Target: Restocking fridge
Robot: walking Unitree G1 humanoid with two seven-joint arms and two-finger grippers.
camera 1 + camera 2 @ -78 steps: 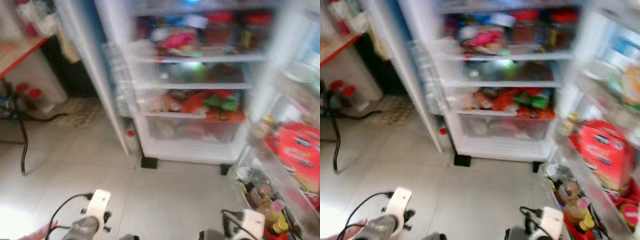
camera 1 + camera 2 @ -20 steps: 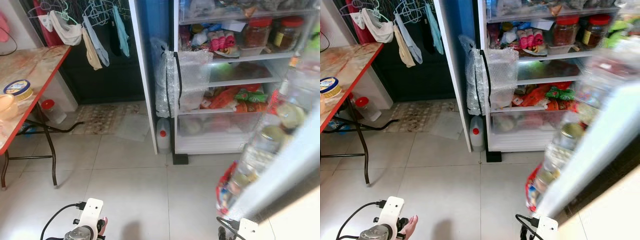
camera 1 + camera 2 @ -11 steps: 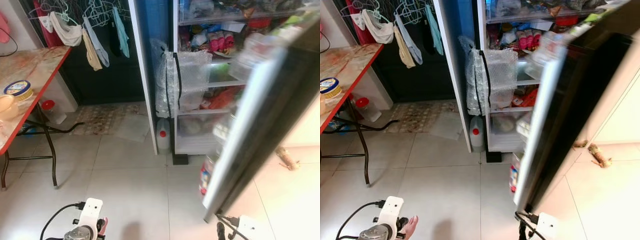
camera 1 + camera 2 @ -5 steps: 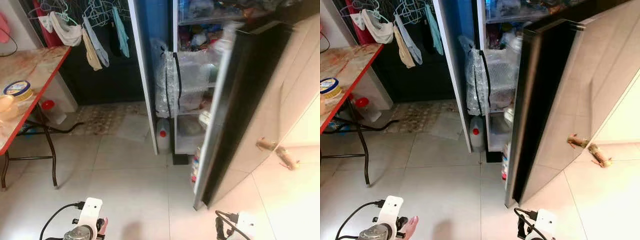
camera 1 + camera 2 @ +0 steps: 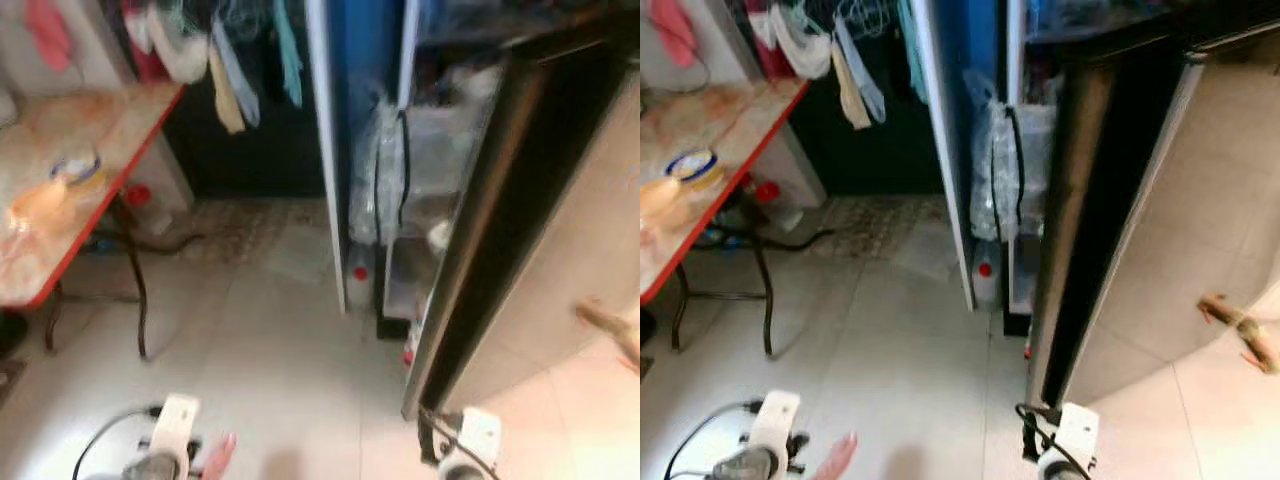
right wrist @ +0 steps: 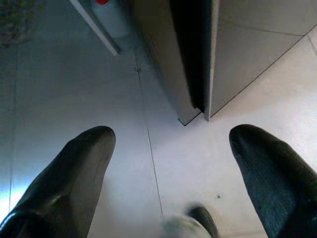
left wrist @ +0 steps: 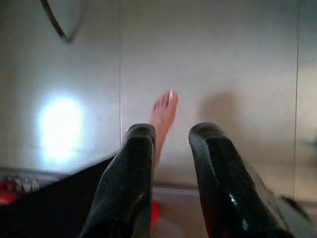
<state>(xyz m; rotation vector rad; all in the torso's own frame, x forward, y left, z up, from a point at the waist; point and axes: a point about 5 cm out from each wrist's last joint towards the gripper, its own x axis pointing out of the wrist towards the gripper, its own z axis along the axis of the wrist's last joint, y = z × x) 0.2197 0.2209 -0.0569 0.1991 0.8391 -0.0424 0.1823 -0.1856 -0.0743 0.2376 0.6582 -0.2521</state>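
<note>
Fridge door [image 5: 1160, 200] nearly shut; both grippers, left [image 7: 171, 144] & right [image 6: 171, 148], hang low w/ fingers spread, empty, so bare foot [image 7: 163, 116] nearby risks a knock if robot steps.

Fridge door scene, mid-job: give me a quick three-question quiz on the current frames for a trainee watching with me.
1. True or false: the tall dark fridge door is fully shut against the fridge body.
2. Multiple choice: the small white jug with a red cap stands (A) on the red-edged table, (B) on the tiled floor at the foot of the fridge, (C) on a fridge shelf.
3. Fill in: in the wrist views, the left gripper and the right gripper both point down at the pale tiled ____, and each holds nothing.

Key: 1 false, a gap remains; 2 B; 3 floor.
</note>
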